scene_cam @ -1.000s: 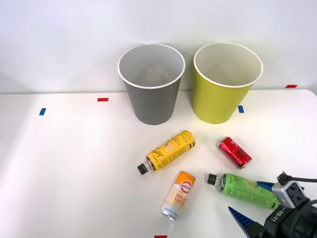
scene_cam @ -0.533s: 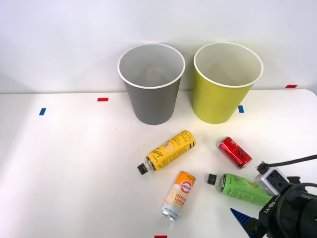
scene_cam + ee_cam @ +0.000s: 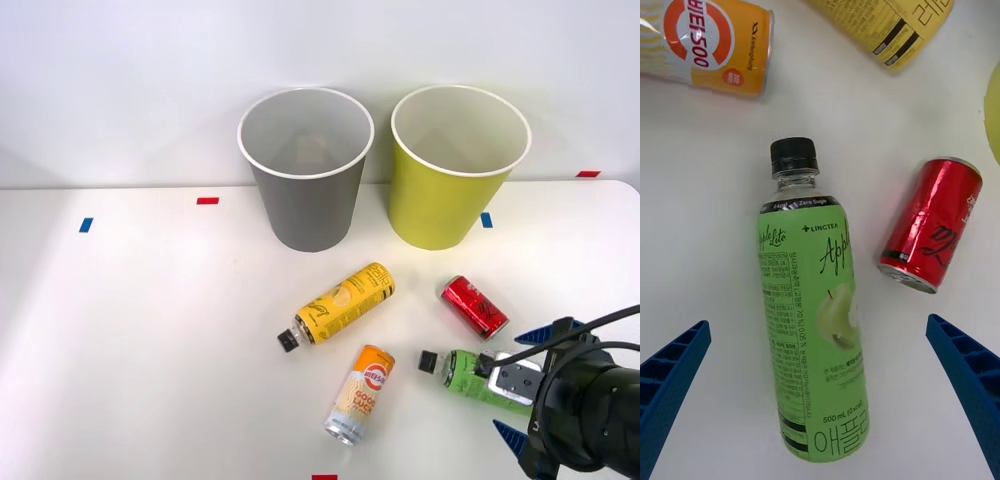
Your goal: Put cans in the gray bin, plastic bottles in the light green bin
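The green plastic bottle [image 3: 460,371] [image 3: 816,330] lies on its side on the white table, black cap pointing left. My right gripper [image 3: 524,386] [image 3: 818,326] hovers over its far end, open, one blue finger [image 3: 670,382] on each side of the bottle and nothing held. The short red can [image 3: 475,307] [image 3: 932,223] lies just beyond it. The orange-and-cream can [image 3: 360,393] [image 3: 707,45] lies to its left, and the yellow bottle [image 3: 340,303] [image 3: 887,22] lies further back. The gray bin [image 3: 305,190] and the light green bin [image 3: 450,200] stand upright at the back.
Red and blue tape marks [image 3: 207,201] dot the table [image 3: 150,330]. The red can is close to my upper finger. A white wall rises behind the bins.
My right gripper has moved up from the bottom right corner and turned, so its open fingers now straddle the green bottle's base. Bottles, cans and bins have not moved.
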`<state>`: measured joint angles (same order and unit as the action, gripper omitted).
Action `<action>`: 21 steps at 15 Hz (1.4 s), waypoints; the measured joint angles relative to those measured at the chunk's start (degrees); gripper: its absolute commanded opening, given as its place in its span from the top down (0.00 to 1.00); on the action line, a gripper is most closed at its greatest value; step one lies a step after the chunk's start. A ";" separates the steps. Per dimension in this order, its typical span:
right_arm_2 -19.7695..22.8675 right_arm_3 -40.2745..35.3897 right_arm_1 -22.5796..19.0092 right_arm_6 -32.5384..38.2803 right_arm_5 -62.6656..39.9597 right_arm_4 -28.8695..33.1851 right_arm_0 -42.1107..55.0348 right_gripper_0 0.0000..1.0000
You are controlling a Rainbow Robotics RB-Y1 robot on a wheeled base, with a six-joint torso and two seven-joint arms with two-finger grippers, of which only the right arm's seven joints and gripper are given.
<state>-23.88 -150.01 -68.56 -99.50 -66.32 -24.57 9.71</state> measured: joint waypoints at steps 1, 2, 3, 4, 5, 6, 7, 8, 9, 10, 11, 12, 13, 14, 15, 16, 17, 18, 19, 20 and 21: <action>-0.46 0.00 0.82 -1.86 -2.49 -0.78 -1.30 0.00; -0.66 0.00 1.65 -2.74 -4.27 -2.54 -2.41 0.00; -0.73 0.18 2.37 -3.04 -5.41 -4.19 -3.45 0.00; -0.78 1.18 3.13 -3.34 -6.15 -5.87 -4.57 0.00; -0.80 2.56 3.95 -3.72 -6.69 -7.58 -5.50 0.00; -0.81 3.43 4.80 -4.18 -7.32 -8.68 -6.22 0.00; -0.82 3.92 5.64 -4.63 -8.38 -9.16 -6.98 0.00; -0.82 4.37 6.31 -5.02 -9.52 -9.30 -7.67 0.00; -0.82 4.98 6.86 -5.38 -10.30 -9.35 -8.15 0.00; -0.84 5.71 7.36 -5.74 -10.65 -9.36 -8.39 0.00; -1.03 6.71 7.97 -6.09 -10.79 -9.36 -8.70 0.00; -1.60 8.17 8.76 -6.41 -10.84 -9.37 -9.36 0.00; -2.40 9.86 9.77 -6.69 -10.86 -9.37 -10.30 0.00; -3.28 11.98 11.06 -6.95 -10.87 -9.35 -11.42 0.00; -4.12 13.68 12.31 -7.20 -10.87 -9.21 -12.46 0.00; -4.78 14.98 13.34 -7.44 -10.98 -8.84 -13.35 0.00; -5.51 15.88 14.27 -7.69 -11.45 -8.07 -14.31 0.00; -6.26 16.51 15.15 -7.91 -12.11 -7.14 -15.18 0.00; -6.73 17.01 15.81 -8.14 -12.83 -6.57 -15.77 0.00; -7.06 17.56 16.50 -8.41 -13.43 -6.45 -16.30 0.00; -7.37 18.20 17.13 -8.74 -13.90 -6.39 -16.90 0.00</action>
<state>-31.25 -131.82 -51.43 -108.24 -80.22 -30.96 -7.19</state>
